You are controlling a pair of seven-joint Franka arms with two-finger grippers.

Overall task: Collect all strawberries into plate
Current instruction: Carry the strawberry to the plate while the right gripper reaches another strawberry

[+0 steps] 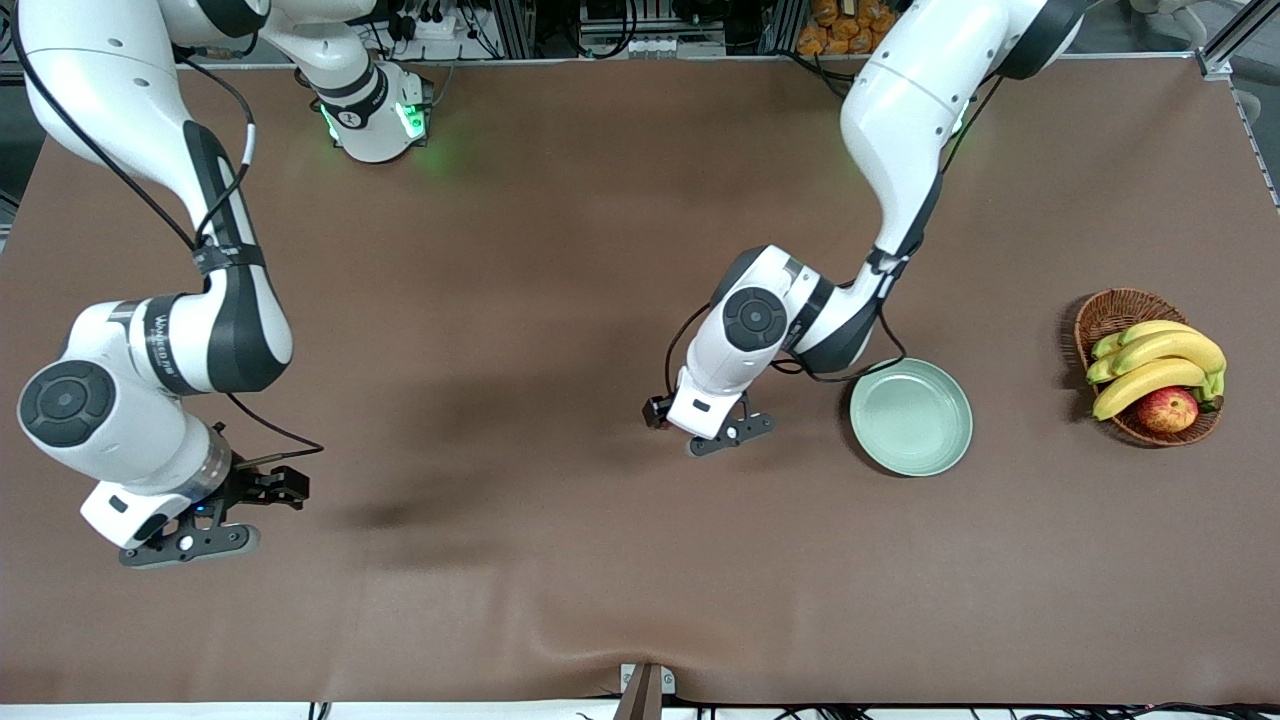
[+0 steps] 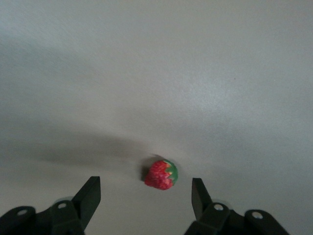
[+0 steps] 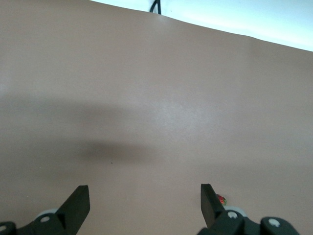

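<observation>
Ordering from the front camera outward, the scene is set down line by line.

Right gripper (image 1: 190,540): held high over the table (image 1: 560,560) at the right arm's end, nearest the front camera; its fingers are seen spread wide apart with nothing between them; this arm is judged to be waiting.

Second berry (image 3: 222,199): a speck of red and green is glimpsed just beside one right fingertip; more cannot be told.

Left gripper (image 1: 722,436): held a little above the table near its middle, beside the plate; the fingers are seen apart, nothing yet clamped.

Strawberry (image 2: 161,174): lying on the table below the left fingers (image 2: 198,196), slightly ahead of the tips; its green cap is turned toward one finger, so its long axis is judged to run roughly across the gap. It is hidden under the wrist in the front view.

Deciding relation: the berry is not yet straddled, so a further lowering is judged to be called for before the jaws close.

Plate (image 1: 911,417): empty, just beside the left gripper, toward the left arm's end.

Basket (image 1: 1110,310): holding bananas (image 1: 1160,365) and an apple (image 1: 1168,409), farther toward that end.

Writing: lettering is printed on the right arm's link, too small to be read surely.
</observation>
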